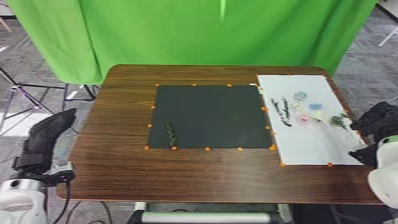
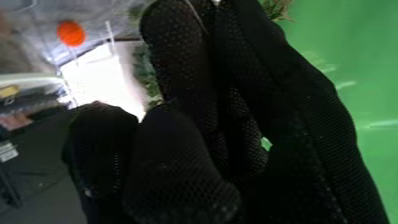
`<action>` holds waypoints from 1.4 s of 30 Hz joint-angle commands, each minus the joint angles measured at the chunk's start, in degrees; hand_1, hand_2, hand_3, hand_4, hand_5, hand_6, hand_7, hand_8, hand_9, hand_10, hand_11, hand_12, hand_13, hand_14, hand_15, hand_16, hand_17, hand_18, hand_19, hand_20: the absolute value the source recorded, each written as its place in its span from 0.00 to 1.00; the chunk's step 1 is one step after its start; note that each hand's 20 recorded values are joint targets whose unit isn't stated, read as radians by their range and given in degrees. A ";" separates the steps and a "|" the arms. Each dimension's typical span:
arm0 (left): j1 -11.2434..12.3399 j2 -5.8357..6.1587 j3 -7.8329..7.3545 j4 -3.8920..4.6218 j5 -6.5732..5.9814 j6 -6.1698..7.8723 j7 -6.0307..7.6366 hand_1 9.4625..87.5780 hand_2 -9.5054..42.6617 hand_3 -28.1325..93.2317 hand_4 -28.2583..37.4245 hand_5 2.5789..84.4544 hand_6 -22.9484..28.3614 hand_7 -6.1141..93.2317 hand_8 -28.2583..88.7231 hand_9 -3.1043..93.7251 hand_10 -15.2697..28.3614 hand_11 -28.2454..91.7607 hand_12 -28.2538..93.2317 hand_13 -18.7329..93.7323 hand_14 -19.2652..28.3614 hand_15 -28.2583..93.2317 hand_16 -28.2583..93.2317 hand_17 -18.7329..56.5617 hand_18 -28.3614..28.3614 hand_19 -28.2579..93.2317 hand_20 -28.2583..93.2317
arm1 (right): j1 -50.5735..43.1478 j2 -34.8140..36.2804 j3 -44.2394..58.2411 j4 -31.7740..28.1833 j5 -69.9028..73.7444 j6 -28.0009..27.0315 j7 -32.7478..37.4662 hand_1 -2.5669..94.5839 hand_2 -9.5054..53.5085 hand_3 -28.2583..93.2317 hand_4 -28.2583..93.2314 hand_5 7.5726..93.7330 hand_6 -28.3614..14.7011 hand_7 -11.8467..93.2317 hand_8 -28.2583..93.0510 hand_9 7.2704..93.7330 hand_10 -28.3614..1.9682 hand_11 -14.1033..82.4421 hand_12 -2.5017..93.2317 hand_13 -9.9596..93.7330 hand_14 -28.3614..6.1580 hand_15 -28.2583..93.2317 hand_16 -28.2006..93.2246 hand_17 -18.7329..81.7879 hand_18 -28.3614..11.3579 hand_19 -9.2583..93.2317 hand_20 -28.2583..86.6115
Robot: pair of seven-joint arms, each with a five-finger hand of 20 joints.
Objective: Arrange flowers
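- Black-gloved right hand point(image 2: 173, 165) lies closest, before the wrist camera; it is clamped on a sprig.
- Leafy green sprig point(image 1: 338, 121) at the right side of the white sheet point(image 1: 311, 150), just left of that hand, not the next piece; the right hand already holds another sprig, so the carry should be a long one leftward to the dark mat.
- Blue flower point(image 1: 315, 106) and pink flower point(image 1: 303, 117) farther left; dark stems point(image 1: 285, 111) left of them, running roughly near to far.
- Dark mat point(image 1: 213, 117) left of the sheet, with one green stem point(image 1: 171, 134) at its near left, long axis near to far; the arrangement looks barely begun.
- Left hand point(image 1: 50, 131) beyond the table's left edge, relaxed and holding nothing, well apart from the flowers.
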 commanded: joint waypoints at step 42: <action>-0.14 1.18 -0.43 -0.13 -0.13 -2.09 -1.34 0.14 0.24 0.75 0.00 0.45 0.51 0.20 0.17 0.40 0.64 0.35 0.30 0.42 0.73 0.29 0.23 0.29 0.64 0.25 0.32 | 28.37 -15.32 -40.71 -5.16 -8.48 -5.95 -5.17 0.68 0.00 0.66 0.15 0.90 0.57 0.26 0.37 1.00 0.56 0.41 0.31 1.00 0.85 0.80 0.39 0.90 0.46 1.00 0.69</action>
